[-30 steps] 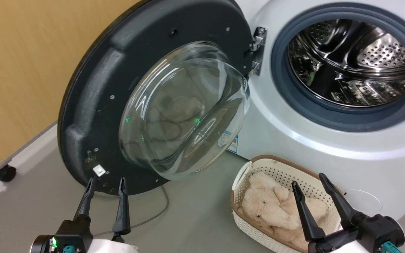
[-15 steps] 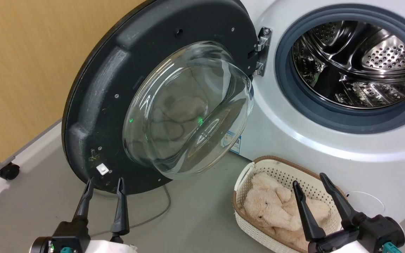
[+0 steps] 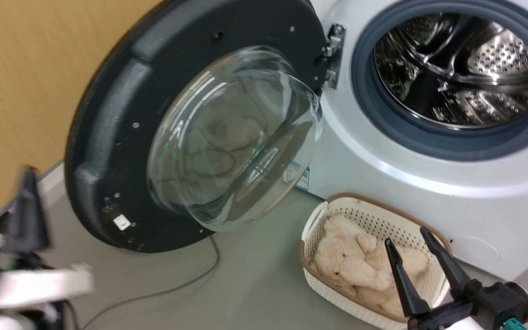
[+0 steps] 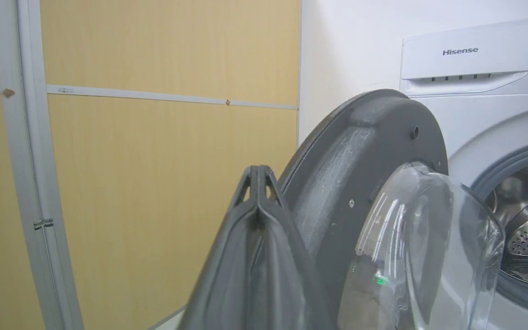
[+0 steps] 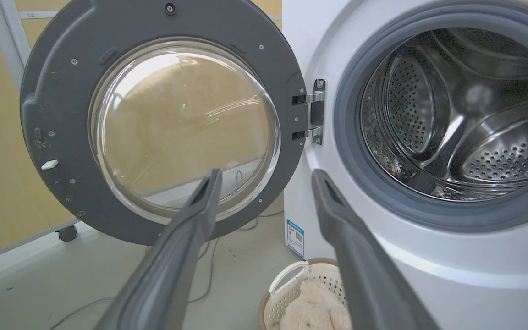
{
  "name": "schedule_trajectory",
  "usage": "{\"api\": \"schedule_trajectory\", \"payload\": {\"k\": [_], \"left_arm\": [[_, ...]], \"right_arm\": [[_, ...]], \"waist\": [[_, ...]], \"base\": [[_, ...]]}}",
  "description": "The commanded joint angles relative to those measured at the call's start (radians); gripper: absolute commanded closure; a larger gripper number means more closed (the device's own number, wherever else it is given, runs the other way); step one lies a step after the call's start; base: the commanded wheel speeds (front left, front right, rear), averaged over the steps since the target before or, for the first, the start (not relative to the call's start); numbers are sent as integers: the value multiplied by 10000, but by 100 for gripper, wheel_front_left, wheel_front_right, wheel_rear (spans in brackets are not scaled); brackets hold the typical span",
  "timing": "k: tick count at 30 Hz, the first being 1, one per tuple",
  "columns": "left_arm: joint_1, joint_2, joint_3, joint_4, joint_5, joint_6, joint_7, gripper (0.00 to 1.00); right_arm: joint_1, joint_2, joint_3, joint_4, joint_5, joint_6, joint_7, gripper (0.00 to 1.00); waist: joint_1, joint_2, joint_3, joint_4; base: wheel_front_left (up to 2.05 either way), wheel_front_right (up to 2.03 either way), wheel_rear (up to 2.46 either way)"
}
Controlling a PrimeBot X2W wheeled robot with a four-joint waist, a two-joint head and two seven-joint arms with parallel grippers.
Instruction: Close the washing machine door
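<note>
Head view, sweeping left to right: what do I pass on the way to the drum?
left gripper → washing machine door → door hinge → steel drum. The basket and the right gripper lie under the drum, so they are left out of the order.

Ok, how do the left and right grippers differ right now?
The left gripper has its fingers pressed together; the right gripper has its fingers spread wide. In the head view the left gripper is blurred, left of the washing machine door's outer edge; the right gripper is sharp, by the basket. Both have long dark fingers and hold nothing.
</note>
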Motion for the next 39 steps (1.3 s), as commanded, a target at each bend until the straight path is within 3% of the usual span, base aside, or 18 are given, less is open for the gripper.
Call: {"api": "schedule_trajectory", "payload": {"k": [1, 5, 10, 18, 21, 29, 39], "left_arm": [[-256, 171, 139, 141, -130, -78, -44, 100], [-1218, 962, 696, 1438, -1179, -366, 56, 100], [-2650, 1583, 1346, 3331, -3645, -508, 1340, 100], [-4244, 2056, 2389, 6252, -7866, -545, 4883, 100], [-4422, 2300, 2621, 6976, -8921, -547, 6307, 100], [-4276, 2183, 2945, 6607, -11834, -552, 9635, 100], [-3149, 1778, 2527, 5194, -13015, -257, 12080, 100]], "right_arm": [[-38, -90, -14, -67, -82, 4, -44, 0], [-183, -263, -28, -107, -109, 4, -44, 0], [-307, -361, 17, -118, -164, 4, -44, 0], [-418, -401, 85, -73, -154, 4, -44, 0], [-453, -380, 105, -47, -141, 4, -44, 0], [-448, -304, 28, 25, -113, 4, -44, 0], [-368, -122, -39, 138, -86, 4, -44, 0]], "waist": [[0, -1, 151, -126], [0, -1, 445, -322], [0, -1, 718, -556], [0, -1, 930, -865], [0, -1, 935, -971], [0, -1, 834, -1050], [0, -1, 495, -1169]], "base": [[0, 0, 0], [0, 0, 0], [0, 0, 0], [0, 0, 0], [0, 0, 0], [0, 0, 0], [0, 0, 0]]}}
